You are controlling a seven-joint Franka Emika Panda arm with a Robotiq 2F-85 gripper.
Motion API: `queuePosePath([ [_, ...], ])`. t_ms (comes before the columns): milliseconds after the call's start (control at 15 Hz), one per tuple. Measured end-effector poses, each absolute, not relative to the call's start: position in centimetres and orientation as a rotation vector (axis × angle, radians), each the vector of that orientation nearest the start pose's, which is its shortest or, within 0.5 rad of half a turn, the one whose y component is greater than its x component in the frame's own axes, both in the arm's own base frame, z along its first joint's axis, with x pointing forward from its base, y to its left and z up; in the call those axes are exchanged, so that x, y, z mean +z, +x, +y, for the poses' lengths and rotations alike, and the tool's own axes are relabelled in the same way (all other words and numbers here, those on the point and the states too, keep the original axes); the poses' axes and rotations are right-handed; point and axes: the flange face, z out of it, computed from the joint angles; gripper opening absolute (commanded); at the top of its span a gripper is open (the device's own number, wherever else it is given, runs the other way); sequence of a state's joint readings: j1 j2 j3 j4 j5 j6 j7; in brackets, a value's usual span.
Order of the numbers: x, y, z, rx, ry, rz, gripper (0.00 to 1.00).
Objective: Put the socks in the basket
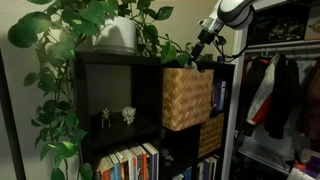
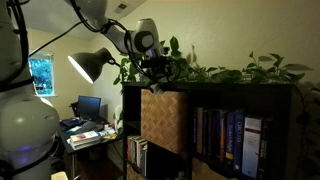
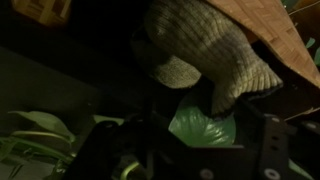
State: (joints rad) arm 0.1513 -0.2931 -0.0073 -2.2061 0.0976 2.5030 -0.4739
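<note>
Dim room here. A black cubby shelf (image 1: 78, 110) fills the middle of both exterior views. Hanging clothes (image 1: 275, 90) sit at the right edge in an exterior view, and a lamp (image 2: 90, 65) and a lit monitor (image 2: 88, 105) at the left in an exterior view.

The basket (image 1: 187, 97) is tan woven wicker, cube-shaped, and fills the top cubby. A darker basket (image 1: 210, 136) sits just below it to the right, with books (image 2: 225, 140) beside it.

A leafy plant (image 1: 100, 25) sprawls along the shelf top, crowding my fingers (image 1: 203, 47) at the basket's upper rim. In the wrist view one glossy leaf (image 3: 200, 125) sits right between them.

The sock (image 3: 210, 45) is grey-beige ribbed knit, upper centre in the wrist view. It touches the basket's woven edge at the upper right, and I can't tell whether it is inside. My fingers are spread apart at the bottom of that frame with nothing clamped, and the sock lies just beyond the tips.
</note>
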Motion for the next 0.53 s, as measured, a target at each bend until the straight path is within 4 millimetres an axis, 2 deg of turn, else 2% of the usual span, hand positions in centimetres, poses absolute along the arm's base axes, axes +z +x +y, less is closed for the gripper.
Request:
queuePosePath([
  [200, 59.0, 50.5, 6.1, -0.986, -2.931, -0.769, 0.98],
  [267, 59.5, 50.5, 5.6, -0.998, -2.944, -0.742, 0.74],
  [400, 59.9, 50.6, 4.7, -1.002, -2.968, -0.69, 0.7],
  [533, 59.8, 50.6, 4.0, -0.971, -2.987, -0.646, 0.56],
])
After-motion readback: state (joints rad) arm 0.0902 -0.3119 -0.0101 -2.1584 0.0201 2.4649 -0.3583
